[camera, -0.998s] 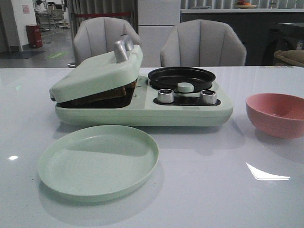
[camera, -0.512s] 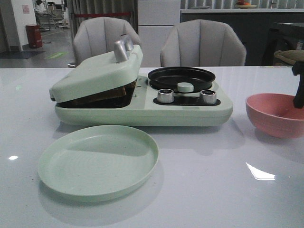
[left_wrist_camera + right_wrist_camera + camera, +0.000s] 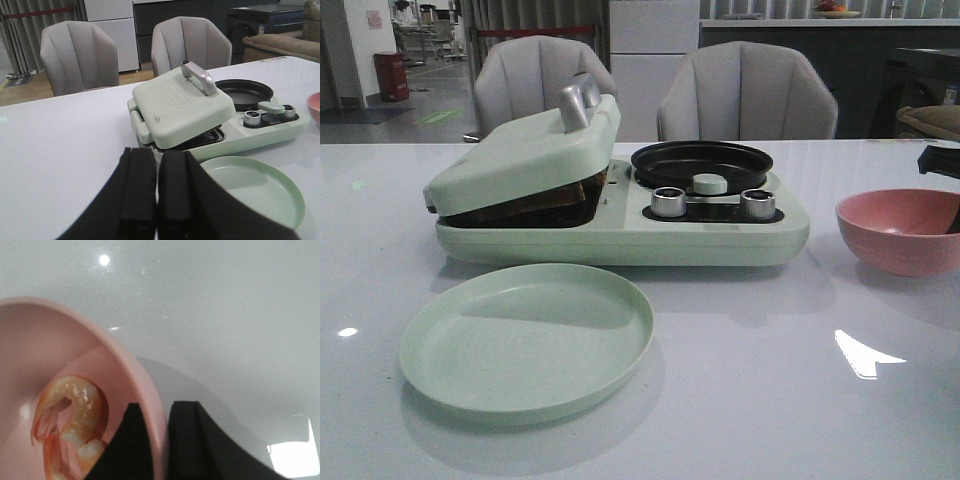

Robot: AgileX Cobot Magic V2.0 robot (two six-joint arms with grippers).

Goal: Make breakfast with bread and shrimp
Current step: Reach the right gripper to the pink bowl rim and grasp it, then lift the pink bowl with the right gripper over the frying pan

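Observation:
Brown-crusted bread (image 3: 548, 195) lies inside the pale green sandwich maker (image 3: 620, 235), under its half-lowered lid (image 3: 525, 155). Curled pinkish-orange shrimp (image 3: 75, 412) lie in the pink bowl (image 3: 895, 230), which also shows in the right wrist view (image 3: 60, 345). My right gripper (image 3: 159, 412) is shut on the bowl's rim, one finger inside and one outside; in the front view it (image 3: 950, 215) shows only at the right edge. My left gripper (image 3: 156, 165) is shut and empty, held above the table short of the maker (image 3: 200, 115).
An empty pale green plate (image 3: 527, 338) lies in front of the maker. A black round pan (image 3: 702, 162) sits on its right half, with two silver knobs (image 3: 668, 201) and a pale green knob (image 3: 710, 183). Two grey chairs (image 3: 745, 95) stand behind the table.
My right arm has come in from the right and closed on the pink bowl's rim. The bowl has shifted slightly back. The left arm has not moved.

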